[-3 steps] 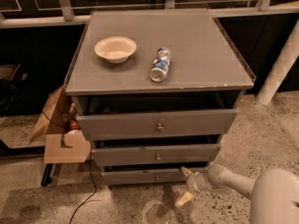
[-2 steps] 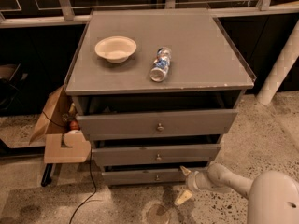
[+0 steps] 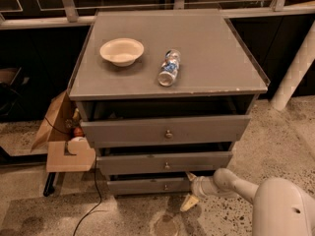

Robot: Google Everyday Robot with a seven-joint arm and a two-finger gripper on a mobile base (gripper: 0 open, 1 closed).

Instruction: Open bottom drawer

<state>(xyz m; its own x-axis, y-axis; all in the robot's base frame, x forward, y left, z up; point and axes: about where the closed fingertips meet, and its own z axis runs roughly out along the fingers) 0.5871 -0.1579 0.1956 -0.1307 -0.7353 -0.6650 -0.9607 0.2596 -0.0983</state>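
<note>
The grey cabinet stands on a speckled floor in front of a dark railing, and its flat top serves as the surface. Three drawers sit in its front. The top drawer is the widest and is pulled out a little, with a dark gap behind its front. The middle drawer lies beneath it and is also slightly out. The bottom drawer is the lowest of the three, close to the floor. Its flat grey front is set back under the middle one, with a thin dark gap above it.

The robot's white body fills the lower right corner. Its arm reaches left toward the foot of the cabinet. A white pillar leans at the right edge. An open cardboard box sits against the cabinet's left side, and a black cable trails over the floor below it.

On the surface, a pale bowl rests upright toward the left. A metal drink can lies on its side just right of it, apart from the bowl.

The gripper is at the right end of the bottom drawer's front. Its jaws are spread wide, one tip up near the drawer's top edge and the other down by the floor. The small round knob at the drawer's centre sits just left of the jaws, outside them.
</note>
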